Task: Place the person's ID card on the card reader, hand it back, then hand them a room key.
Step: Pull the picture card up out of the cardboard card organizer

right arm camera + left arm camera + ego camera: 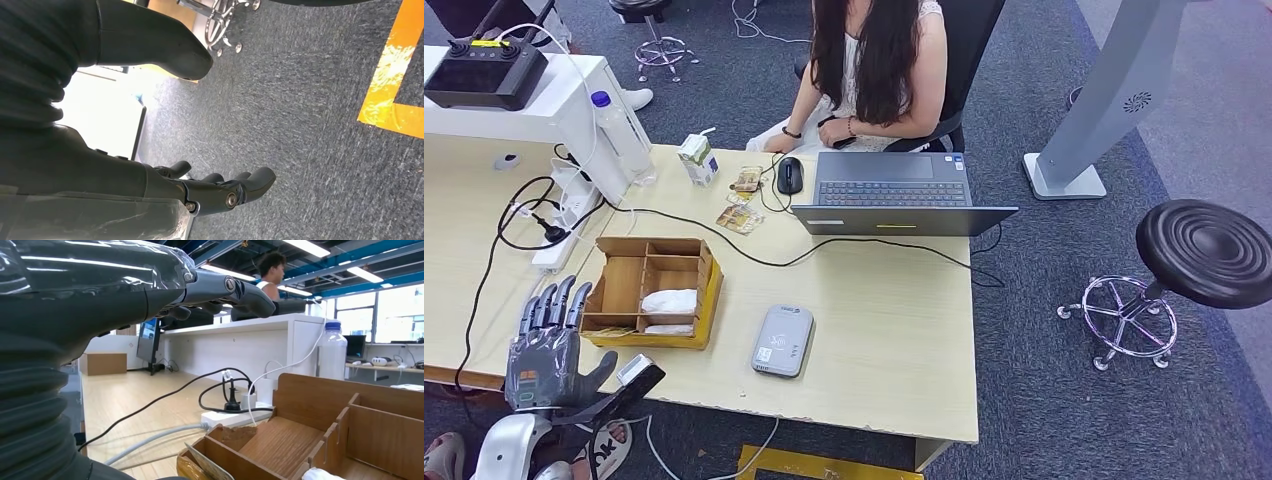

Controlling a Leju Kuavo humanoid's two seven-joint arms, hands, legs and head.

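Nearest, at the near-left edge of the pale wooden worktop [894, 330], the left hand [549, 345] is raised w/ its dark fingers [552, 305] spread & holding nothing. Just beside its thumb sits a small black-and-silver camera [639, 372], mounted on the left wrist. The right hand [220, 187] hangs over grey carpet [300, 100] near an orange floor stripe [385, 85], fingers slightly curled & apart, nothing in it.

Just beyond the left hand: brown wooden compartment box [649, 290] on a yellow base, w/ white cloths or tissues [669, 300] lying in its near-right compartments. Right of the box, apart from it, the grey flat card reader [782, 340] lies on the worktop, nothing on top. ID card can't be made out.

Farther: black cables [724, 235] cross the worktop; white power strip [564, 225] at left. Then open grey laptop [894, 195], black mouse [790, 175], small white-green carton [696, 160], clear plastic bottle w/ blue cap [619, 130]. Behind the worktop a person [874, 70] sits in a black chair. Black round stool [1199, 255] stands on the carpet at right.
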